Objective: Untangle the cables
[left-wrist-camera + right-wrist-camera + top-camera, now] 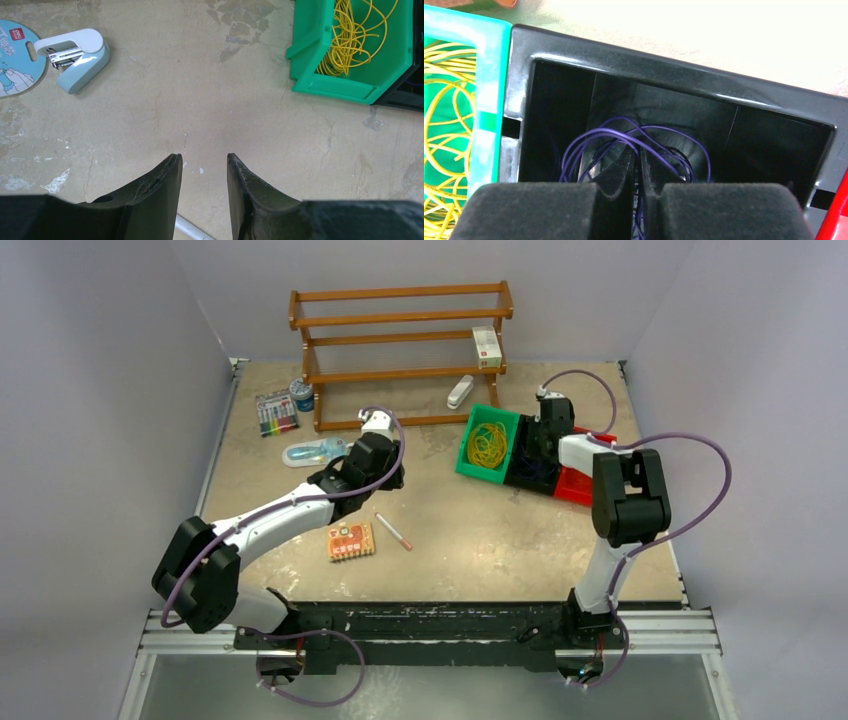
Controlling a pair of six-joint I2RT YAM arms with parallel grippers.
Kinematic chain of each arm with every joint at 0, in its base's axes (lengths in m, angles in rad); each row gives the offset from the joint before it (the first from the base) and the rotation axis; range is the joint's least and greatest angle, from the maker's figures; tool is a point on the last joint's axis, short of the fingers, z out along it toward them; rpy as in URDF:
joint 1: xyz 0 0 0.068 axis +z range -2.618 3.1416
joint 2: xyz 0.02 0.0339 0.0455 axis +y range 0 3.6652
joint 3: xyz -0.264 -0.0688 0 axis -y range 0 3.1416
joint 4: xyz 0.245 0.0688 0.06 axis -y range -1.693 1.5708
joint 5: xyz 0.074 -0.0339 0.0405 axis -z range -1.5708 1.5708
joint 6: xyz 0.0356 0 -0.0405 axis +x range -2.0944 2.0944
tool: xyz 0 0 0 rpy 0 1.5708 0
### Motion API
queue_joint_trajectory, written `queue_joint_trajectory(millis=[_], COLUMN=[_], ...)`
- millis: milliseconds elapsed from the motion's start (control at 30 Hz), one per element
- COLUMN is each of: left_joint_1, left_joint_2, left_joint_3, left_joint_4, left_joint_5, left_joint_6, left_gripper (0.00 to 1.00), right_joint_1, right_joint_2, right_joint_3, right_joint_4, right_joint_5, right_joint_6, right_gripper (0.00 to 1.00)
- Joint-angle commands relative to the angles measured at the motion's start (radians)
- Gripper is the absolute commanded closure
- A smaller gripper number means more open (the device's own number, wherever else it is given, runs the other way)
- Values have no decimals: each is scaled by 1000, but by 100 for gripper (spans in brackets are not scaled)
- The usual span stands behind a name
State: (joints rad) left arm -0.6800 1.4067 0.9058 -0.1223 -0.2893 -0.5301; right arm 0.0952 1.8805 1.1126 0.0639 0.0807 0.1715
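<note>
The right gripper (pixel 636 154) is down inside the black bin (pixel 649 55). Its fingers are closed to a thin slit, a strand of the dark blue cable (pixel 599 131) shows in that slit, and the cable's loops lie around the fingertips. The yellow cable (pixel 347 42) is coiled in the green bin (pixel 340 87), just beside the black one. The left gripper (pixel 202 161) hangs over the table (pixel 200 75) with its fingers partly apart, holding nothing, near a light blue stapler (pixel 80 55).
</note>
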Motion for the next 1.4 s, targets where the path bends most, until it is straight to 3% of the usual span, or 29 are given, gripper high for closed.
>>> queue_joint_trajectory(millis=[0,833,1133,1367], left_joint_1=[5,5,5,5], left_joint_2=[-6,-14,-50,-94], left_joint_3=[37,37,28,26], left_joint_4=[16,11,13,10], left_joint_5=[-16,-68,-118,-193], left_joint_6=[12,-6,-16,-45], left_gripper=[62,56,55,55], right_joint_1=[-2,-2,-2,-2], right_joint_2=[-26,-332,-574,-737], right_joint_3=[33,24,-128,-208], right_joint_4=[-21,-108,180,340], right_joint_5=[-38,69,-147,-284], right_joint_6=[-17,-34,-7,-19], right_gripper=[88,61,59,50])
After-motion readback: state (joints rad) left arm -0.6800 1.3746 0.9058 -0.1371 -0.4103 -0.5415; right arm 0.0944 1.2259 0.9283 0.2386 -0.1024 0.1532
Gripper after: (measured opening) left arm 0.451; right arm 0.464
